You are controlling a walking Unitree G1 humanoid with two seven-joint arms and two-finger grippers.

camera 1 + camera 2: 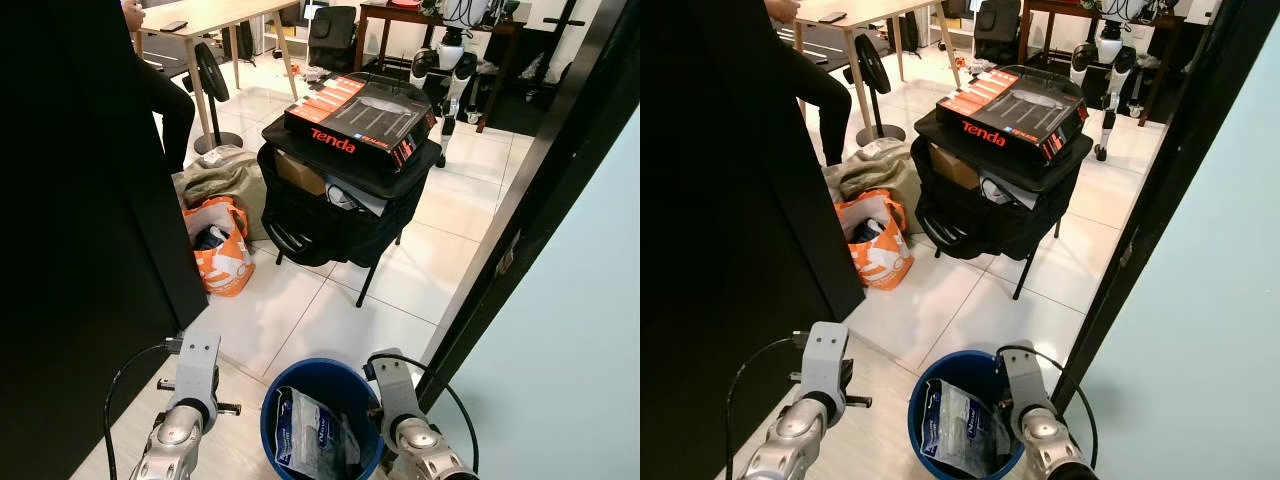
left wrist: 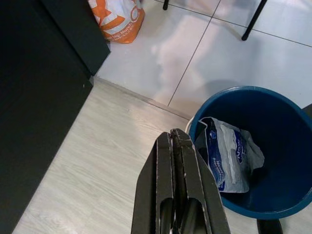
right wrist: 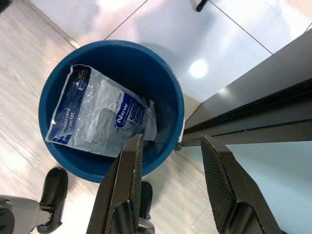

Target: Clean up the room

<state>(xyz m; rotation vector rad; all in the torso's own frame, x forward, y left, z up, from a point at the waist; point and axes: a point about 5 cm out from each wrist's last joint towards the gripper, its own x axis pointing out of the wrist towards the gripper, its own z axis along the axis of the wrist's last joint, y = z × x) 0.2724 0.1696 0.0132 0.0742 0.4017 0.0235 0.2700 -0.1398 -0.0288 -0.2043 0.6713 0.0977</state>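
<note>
A blue bin (image 1: 322, 385) stands at 6 o'clock on the floor, a plastic wrapper (image 3: 97, 117) already inside. Beyond, at 12 o'clock, a loaded black cart (image 1: 340, 200); at 10 o'clock, an orange bag (image 1: 222, 245). The right gripper (image 3: 170, 161) gapes wide, empty; the left gripper (image 2: 175, 161) is pinched together, empty. The drop looks done; next probably means walking toward remaining clutter.

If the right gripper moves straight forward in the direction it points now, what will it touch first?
Most likely the blue bucket: the right gripper points down at its near rim, fingers open, astride the wall. One finger would probably enter beside the plastic package inside, while the other goes outside toward the floor. Depth is unclear.
</note>
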